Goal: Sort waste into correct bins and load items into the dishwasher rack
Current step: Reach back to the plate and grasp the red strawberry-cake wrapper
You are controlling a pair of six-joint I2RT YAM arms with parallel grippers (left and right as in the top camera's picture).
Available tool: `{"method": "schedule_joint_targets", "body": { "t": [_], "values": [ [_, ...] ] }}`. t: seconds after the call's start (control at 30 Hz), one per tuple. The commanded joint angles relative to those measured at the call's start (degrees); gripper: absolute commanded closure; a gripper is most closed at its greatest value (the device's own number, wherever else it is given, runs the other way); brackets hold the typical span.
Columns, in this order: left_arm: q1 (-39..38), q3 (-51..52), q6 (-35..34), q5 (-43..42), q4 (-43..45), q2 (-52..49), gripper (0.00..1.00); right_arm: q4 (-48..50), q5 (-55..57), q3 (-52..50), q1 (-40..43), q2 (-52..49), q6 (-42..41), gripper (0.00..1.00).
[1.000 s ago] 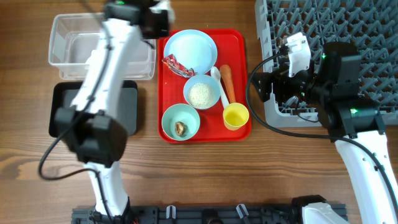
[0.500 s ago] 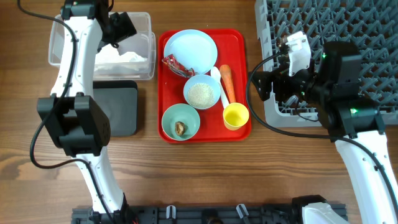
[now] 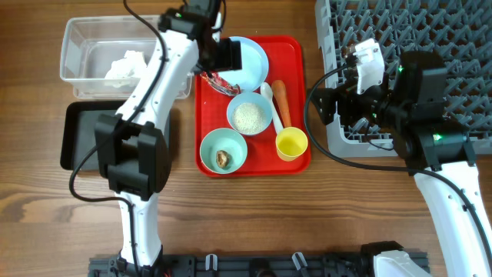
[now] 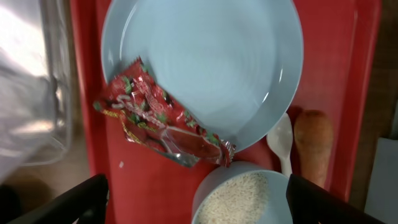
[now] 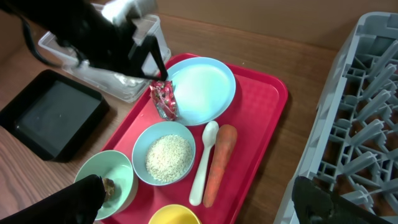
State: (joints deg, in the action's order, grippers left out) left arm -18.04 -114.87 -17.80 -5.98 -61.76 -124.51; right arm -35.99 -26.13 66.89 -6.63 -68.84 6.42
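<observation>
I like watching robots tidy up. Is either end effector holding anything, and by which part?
Nothing is held. The left end effector is open over the crinkled red plastic wrapper, not gripping it. The right end effector is open and empty.

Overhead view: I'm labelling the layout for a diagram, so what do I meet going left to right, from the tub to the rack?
clear tub → rice bowl → carrot → dishwasher rack

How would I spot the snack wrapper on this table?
Find the red tray mid-table, then the light blue plate at its far end. The wrapper lies across the plate's left rim: crinkled, shiny red with green specks, unlike the smooth dishes around it.
</observation>
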Motion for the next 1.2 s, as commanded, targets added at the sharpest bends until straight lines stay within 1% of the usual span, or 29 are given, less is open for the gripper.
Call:
{"method": "schedule_joint_targets", "body": {
  "t": [0.0, 0.07, 0.13, 0.2, 0.27, 0.4, 0.53, 0.63, 0.83, 1.0, 1.17],
  "values": [
    [-0.1, 7.2, -9.7, -0.2, 4.5, 1.7, 0.14, 0.3, -0.5, 1.0, 0.1, -0.4, -0.4, 0.01],
    [-0.7, 10.5, -9.7, -1.1, 8.9, 1.7, 0.17, 0.4, -0.5, 1.0, 0.1, -0.6, -0.4, 0.00],
    [-1.1, 11.9, -10.1, -0.9, 10.8, 1.7, 0.23, 0.3, -0.5, 1.0, 0.1, -1.2, -0.5, 0.00],
    [-1.1, 12.3, -10.2, -0.4, 11.5, 1.3, 0.26, 0.3, -0.5, 1.0, 0.1, -2.1, -0.5, 0.00],
    [-1.1, 12.5, -11.5, 1.2, 11.6, 0.3, 0.26, 0.3, -0.5, 1.0, 0.1, -2.9, -0.5, 0.00],
    [-1.1, 12.6, -11.3, 1.4, 12.0, -2.0, 0.29, 0.3, -0.5, 1.0, 0.1, -3.9, -0.5, 0.00],
    [-1.1, 12.6, -11.2, 1.5, 13.8, -3.5, 0.39, 0.3, -0.5, 1.0, 0.1, -4.1, -0.5, 0.00],
    [-1.1, 12.6, -11.2, 1.6, 13.7, -3.9, 0.43, 0.3, -0.5, 1.0, 0.1, -4.1, -0.4, 0.00],
    [-1.1, 12.6, -11.2, 1.9, 13.9, -5.8, 0.45, 0.3, -0.5, 1.0, 0.1, -4.1, -0.4, 0.00],
    [-1.1, 12.5, -11.2, 3.0, 18.0, -6.0, 0.47, 0.3, -0.5, 1.0, 0.1, -4.1, -0.5, 0.00],
    [-1.1, 12.4, -11.2, 1.0, 18.9, -6.0, 0.49, 0.3, -0.5, 1.0, 0.1, -4.1, -0.5, 0.00]
  ]
}}
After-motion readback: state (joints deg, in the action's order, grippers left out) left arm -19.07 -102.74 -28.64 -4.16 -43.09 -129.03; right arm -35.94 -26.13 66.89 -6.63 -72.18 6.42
